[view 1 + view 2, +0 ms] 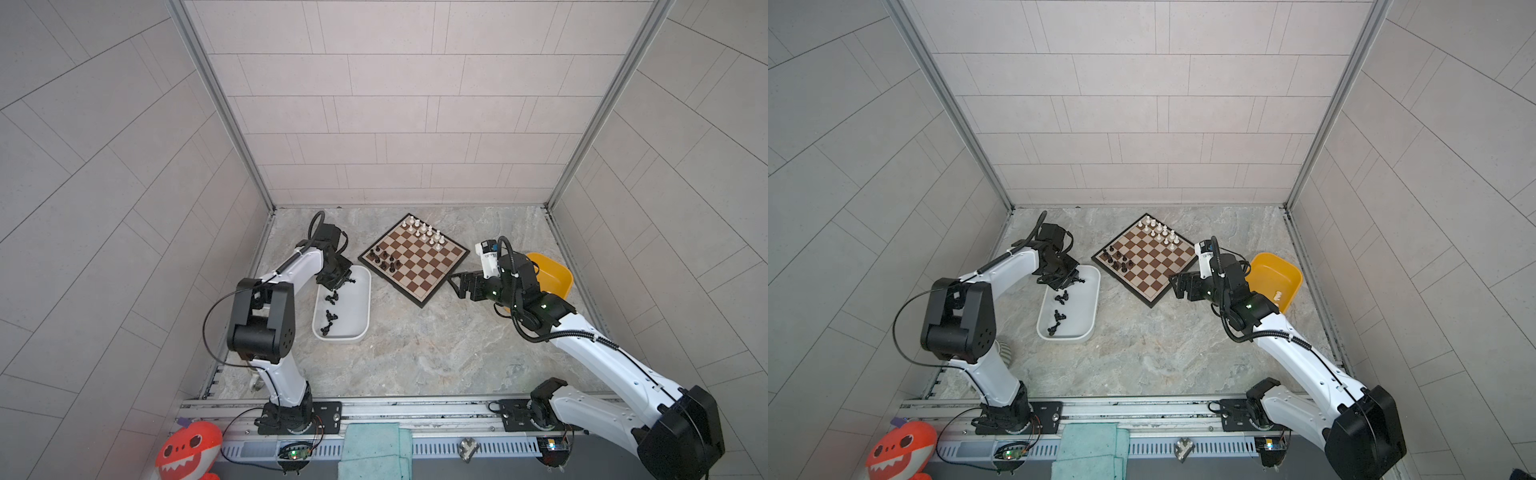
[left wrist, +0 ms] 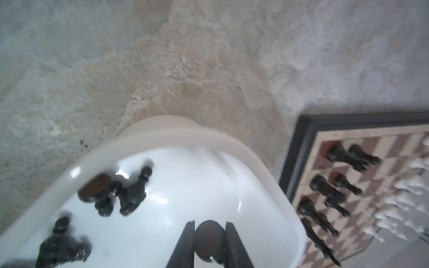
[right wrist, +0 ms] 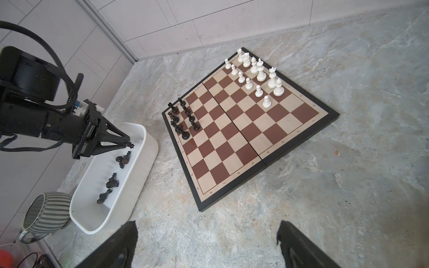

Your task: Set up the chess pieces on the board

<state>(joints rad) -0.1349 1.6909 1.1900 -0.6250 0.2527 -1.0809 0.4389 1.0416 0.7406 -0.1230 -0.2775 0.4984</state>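
Black chess piece, clamped in the narrow-set left gripper with the white tub beneath: best raised straight before the board beside that gripper is approached; right gripper held wide, empty.

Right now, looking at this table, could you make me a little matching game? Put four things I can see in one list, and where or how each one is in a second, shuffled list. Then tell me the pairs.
Things:
1. white chess pieces
2. left end effector
3. right end effector
4. striped mug

Places or states:
A. open, holding nothing
B. beside the white tub
C. standing on the board
D. closed on a black chess piece above the white tub

Pairs: 1-C, 2-D, 3-A, 4-B.
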